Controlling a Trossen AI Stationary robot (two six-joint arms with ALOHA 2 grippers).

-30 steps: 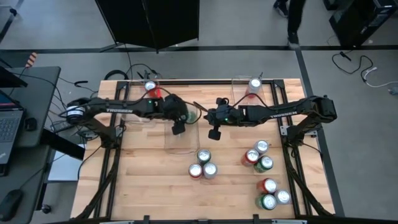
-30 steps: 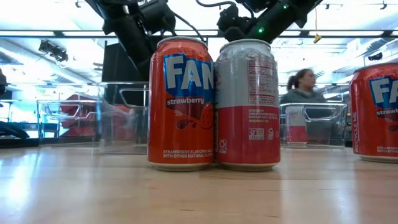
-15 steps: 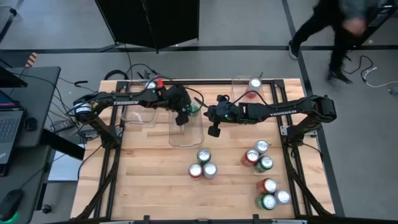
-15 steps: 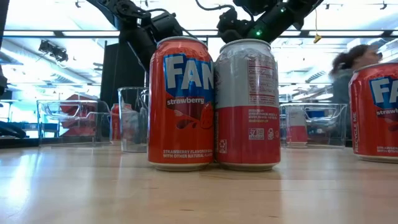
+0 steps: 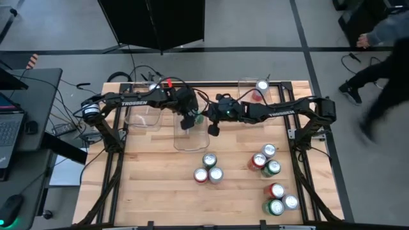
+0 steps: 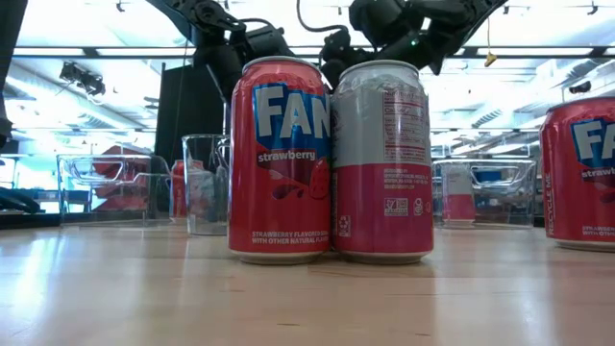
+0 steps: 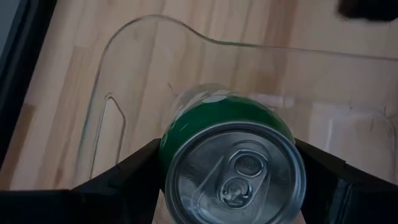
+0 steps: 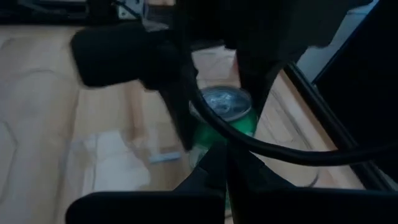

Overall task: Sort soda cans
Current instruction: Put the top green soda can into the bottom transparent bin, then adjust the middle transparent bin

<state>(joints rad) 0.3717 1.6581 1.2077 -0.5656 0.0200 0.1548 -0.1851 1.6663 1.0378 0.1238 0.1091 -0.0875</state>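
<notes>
The left tool (image 7: 230,168) grasps a green can (image 7: 233,158) over the clear middle bin (image 5: 192,134) on the tabletop (image 5: 153,185), the clenched right tool (image 5: 214,130) hovers beside it, and the left bin (image 5: 144,115) and right bin (image 5: 255,92) each hold cans.

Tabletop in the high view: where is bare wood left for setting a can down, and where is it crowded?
Bare: the left front of the table, left of the three-can cluster, and the strip between that cluster and the right-hand cans. Crowded: the back, with clear bins and both arms.
</notes>
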